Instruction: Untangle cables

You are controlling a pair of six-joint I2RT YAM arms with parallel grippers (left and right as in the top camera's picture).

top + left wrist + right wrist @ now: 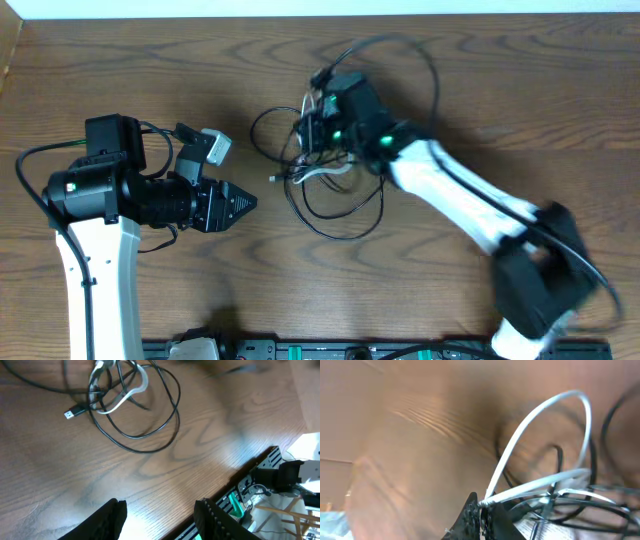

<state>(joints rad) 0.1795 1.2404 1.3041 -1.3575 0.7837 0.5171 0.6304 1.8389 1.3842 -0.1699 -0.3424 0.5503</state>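
Note:
The cables lie as one tangle of thin black loops (335, 212) with one white cable (322, 172) at the table's middle. In the left wrist view the black loops (145, 440) and the white cable (131, 395) lie ahead, a plug end (71, 412) pointing left. My right gripper (325, 125) is over the tangle's top; in its wrist view the jaws (482, 512) are shut on the white cable (540, 415), which is lifted in a loop. My left gripper (240, 203) is open and empty, left of the tangle, its jaws (160, 515) high over bare wood.
The wooden table (480, 80) reaches a pale wall at the back. A black rail with green parts (300, 350) runs along the front edge, also seen in the left wrist view (260, 475). A grey-white camera block (215, 147) sits on the left arm.

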